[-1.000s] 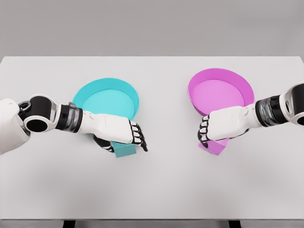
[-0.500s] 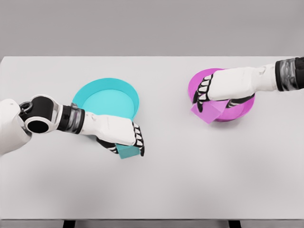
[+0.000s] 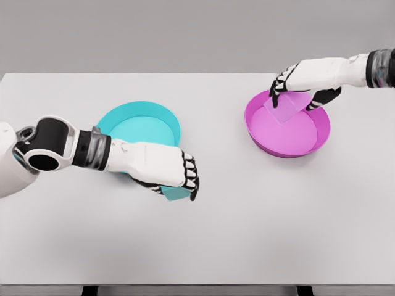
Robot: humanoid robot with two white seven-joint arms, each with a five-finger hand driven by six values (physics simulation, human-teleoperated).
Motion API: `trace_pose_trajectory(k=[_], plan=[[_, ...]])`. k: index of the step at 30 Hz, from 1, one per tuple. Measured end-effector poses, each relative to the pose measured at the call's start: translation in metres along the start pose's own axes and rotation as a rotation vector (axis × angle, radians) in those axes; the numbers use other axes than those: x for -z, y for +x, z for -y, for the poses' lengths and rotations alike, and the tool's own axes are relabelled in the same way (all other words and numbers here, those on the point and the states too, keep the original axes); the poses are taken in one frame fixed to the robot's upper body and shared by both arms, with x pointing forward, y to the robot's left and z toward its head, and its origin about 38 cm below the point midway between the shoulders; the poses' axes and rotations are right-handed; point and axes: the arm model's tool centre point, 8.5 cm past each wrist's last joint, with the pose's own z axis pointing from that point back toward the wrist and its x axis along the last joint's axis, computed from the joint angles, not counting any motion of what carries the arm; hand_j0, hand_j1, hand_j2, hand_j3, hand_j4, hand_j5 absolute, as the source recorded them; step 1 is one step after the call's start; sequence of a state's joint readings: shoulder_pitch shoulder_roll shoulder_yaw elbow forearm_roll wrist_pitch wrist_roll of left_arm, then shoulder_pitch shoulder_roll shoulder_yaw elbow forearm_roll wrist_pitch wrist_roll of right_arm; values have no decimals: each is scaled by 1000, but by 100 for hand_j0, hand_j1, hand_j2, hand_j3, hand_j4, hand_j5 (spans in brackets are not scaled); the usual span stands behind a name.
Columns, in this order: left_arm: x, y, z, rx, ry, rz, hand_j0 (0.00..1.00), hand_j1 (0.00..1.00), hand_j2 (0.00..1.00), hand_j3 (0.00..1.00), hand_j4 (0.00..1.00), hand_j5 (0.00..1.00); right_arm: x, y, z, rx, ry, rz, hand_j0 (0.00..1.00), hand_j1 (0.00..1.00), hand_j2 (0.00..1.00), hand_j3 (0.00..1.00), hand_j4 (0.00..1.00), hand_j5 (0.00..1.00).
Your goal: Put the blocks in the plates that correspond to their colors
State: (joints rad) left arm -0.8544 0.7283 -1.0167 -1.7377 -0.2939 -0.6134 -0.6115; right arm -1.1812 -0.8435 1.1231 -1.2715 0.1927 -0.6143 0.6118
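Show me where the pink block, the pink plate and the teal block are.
pink block [image 3: 287, 106], head view, on its visible lower face.
pink plate [image 3: 290, 150], head view, on its front rim.
teal block [image 3: 178, 193], head view, on the corner below the fingers.

You are looking at a table [image 3: 247, 234] with a smooth, matt, pale grey-white top that gives back no reflections. The cyan plate [image 3: 170, 120] and the magenta plate [image 3: 262, 139] both read as smooth, plastic-like shells with a soft satin finish, a shade lighter on the floor than on the wall. The cyan block [image 3: 177, 193] and the pink block [image 3: 285, 108] look plain, matt and smooth. Your left hand [image 3: 162, 170] and right hand [image 3: 307, 79] have smooth white casings like moulded plastic, with darker black finger segments; the left arm's joint [image 3: 46, 151] shows glossy black and metallic grey rings.
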Motion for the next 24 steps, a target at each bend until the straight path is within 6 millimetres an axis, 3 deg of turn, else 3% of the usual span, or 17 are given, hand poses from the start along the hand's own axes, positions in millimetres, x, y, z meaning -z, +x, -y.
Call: trace_pose_trajectory(k=[6,7,8,17,21,24], plan=[[-10,-1,-15,32,38,-23,61,61,61,61,61,61,13,-3,-15,-28,76,-22,60,60,60,60,60,60],[-12,-2,-18,36,45,-29,61,61,61,61,61,61,14,-3,-17,-31,84,-24,68,68,68,68,68,68],[-15,-3,-20,39,54,-37,61,61,61,61,61,61,14,-4,-17,-35,87,-26,100,100,100,100,100,100],[-54,-26,-46,66,139,-158,61,61,61,61,61,61,9,-7,-11,-40,81,-40,100,100,100,100,100,100],[-66,-45,-34,9,142,-218,61,61,61,61,61,61,-3,-8,13,-22,7,-28,100,100,100,100,100,100],[-78,-63,-22,-49,145,-274,61,61,61,61,61,61,-29,-18,14,25,-48,-61,100,100,100,100,100,100]])
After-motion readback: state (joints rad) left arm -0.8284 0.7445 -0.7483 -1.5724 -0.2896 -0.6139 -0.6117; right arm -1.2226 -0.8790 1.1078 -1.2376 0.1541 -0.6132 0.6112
